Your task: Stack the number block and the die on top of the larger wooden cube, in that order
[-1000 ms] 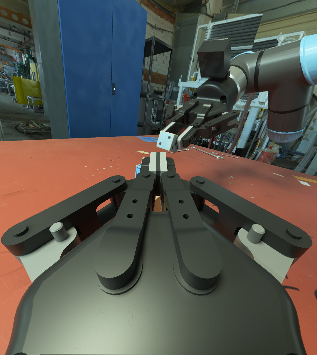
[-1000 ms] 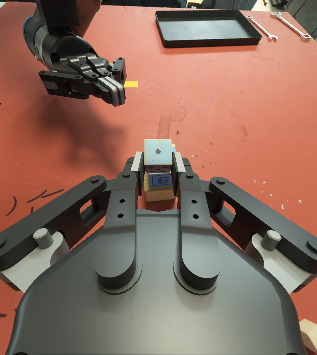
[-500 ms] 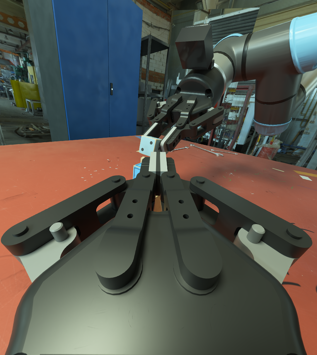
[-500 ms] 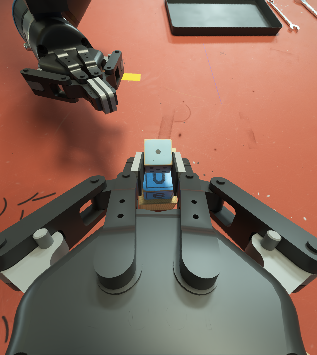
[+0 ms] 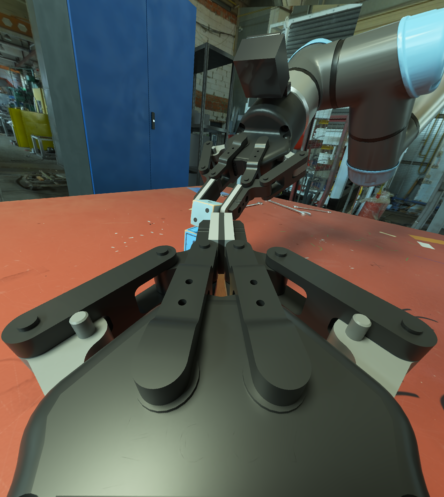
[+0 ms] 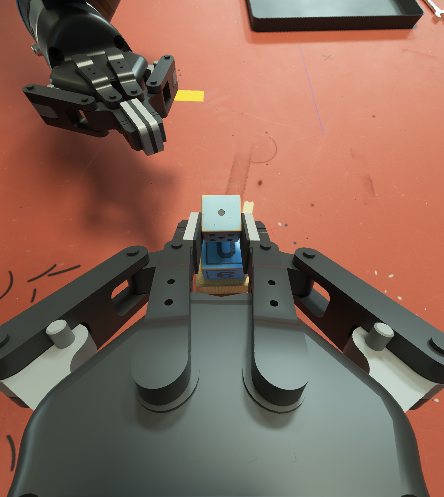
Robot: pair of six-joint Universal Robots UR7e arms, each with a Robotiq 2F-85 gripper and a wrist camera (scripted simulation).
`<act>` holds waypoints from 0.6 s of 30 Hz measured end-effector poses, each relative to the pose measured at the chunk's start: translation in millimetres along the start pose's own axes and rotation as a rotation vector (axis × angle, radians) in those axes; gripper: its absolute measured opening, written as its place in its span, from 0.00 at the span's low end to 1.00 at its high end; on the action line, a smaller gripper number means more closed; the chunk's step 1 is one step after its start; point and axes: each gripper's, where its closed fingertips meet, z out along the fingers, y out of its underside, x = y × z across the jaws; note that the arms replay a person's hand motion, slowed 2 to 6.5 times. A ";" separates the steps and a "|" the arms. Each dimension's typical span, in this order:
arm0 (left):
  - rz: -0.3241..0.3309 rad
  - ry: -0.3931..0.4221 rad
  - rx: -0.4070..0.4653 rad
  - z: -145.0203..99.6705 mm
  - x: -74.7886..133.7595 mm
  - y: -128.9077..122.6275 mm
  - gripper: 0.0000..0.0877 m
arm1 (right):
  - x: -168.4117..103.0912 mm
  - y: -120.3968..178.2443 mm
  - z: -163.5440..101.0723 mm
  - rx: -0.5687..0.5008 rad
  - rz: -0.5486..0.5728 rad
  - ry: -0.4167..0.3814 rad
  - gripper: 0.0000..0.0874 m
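Right tool (image 6: 221,233) is clamping the die (image 6: 221,213) above the number block (image 6: 222,262); left tool (image 6: 145,131) is idling, pads together, empty. Risk: off-centre release toppling the stack.

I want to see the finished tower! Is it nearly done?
Nearly! The blue number block already sits on the wooden cube. The right gripper holds the die just above it. Still to do: set it down, let go.

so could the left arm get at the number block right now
Probably not cleanly: the right gripper holds the die right over the number block, its jaws flanking it, and the left gripper is shut.
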 end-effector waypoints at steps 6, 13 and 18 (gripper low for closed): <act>-0.007 0.007 -0.013 1.3 0.2 1.5 0.00 | -0.2 2.1 1.7 -0.017 -0.004 -0.006 0.29; -0.015 0.016 -0.030 2.9 0.4 3.5 0.00 | -0.3 4.6 3.2 -0.039 -0.012 -0.015 0.29; -0.020 0.020 -0.040 3.9 0.4 4.7 0.00 | 0.0 5.1 3.7 -0.046 -0.016 -0.020 0.29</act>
